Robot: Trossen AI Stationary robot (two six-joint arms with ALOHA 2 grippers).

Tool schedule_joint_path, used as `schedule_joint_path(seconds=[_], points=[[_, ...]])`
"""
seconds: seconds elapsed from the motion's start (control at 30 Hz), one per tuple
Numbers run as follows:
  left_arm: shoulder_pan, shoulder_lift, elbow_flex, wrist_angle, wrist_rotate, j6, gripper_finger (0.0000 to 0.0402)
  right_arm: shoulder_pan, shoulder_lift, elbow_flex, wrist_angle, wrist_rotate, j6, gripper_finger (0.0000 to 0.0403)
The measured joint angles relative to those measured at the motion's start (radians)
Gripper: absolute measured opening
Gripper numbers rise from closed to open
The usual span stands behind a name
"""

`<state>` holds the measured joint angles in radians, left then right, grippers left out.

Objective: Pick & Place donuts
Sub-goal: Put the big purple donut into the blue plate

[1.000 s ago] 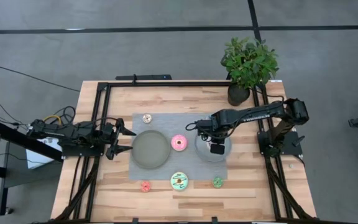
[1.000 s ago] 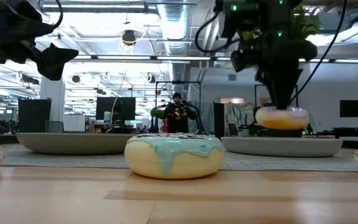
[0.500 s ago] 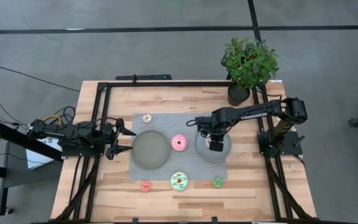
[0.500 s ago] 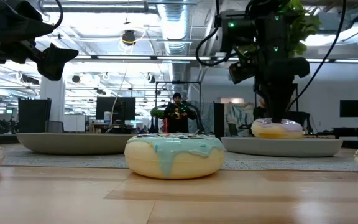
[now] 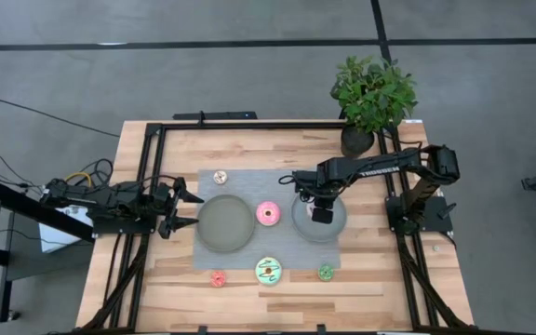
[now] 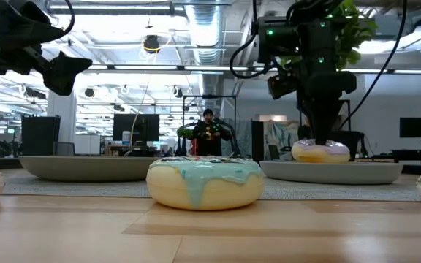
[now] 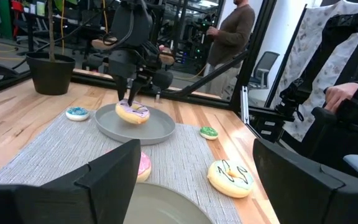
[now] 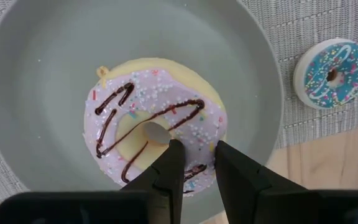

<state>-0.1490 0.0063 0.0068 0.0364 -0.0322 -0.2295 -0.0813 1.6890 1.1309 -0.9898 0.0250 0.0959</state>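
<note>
The white-lilac sprinkled donut [image 8: 143, 118] is held tilted just over the right grey plate [image 8: 23, 81]. My right gripper [image 8: 197, 158] stands over it, pointing down, shut on its ring; the low view shows my right gripper [image 6: 320, 131] above that donut [image 6: 320, 151]. My left gripper [image 5: 196, 210] waits open at the left plate's [image 5: 225, 222] left side. On the mat lie the pink donut [image 5: 268, 213] and the small tan one; the mint-green donut [image 5: 269, 271] sits at its near edge, and the small red [image 5: 218, 277] and green [image 5: 326, 272] ones lie on the wood just past it. The small blue donut [image 8: 333, 73] sits beside the right plate. My right gripper pinches one side of the lilac donut's ring [image 8: 197, 171]. One finger [image 8: 171, 158] is at the edge of the hole and the other finger [image 8: 229, 163] is outside the rim. The fingers come from above, pointing down. The donut hangs tilted just above the plate.
A potted plant [image 5: 370, 98] stands at the table's far right corner, close behind the right arm. A grey mat [image 5: 249, 181] lies under both plates. Dark frame rails [image 5: 147, 167] run along the table's left, far and right sides. People are in the room beyond [image 7: 229, 28].
My right gripper has come down over the right plate, carrying the lilac donut from hanging clear above the plate to just over its floor. The left arm has kept still.
</note>
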Motion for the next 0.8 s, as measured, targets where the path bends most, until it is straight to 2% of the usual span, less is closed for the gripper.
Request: schedule_joint_path(seconds=[0.47,0.8], points=[[0.0,0.0,0.0,0.0,0.0,0.0,0.0304,0.0,0.001,-0.026,0.048,0.006,-0.022,0.0077],[0.0,0.0,0.0,0.0,-0.001,0.0,0.0304,-0.052,0.002,-0.068,0.063,0.006,-0.008,0.0077]])
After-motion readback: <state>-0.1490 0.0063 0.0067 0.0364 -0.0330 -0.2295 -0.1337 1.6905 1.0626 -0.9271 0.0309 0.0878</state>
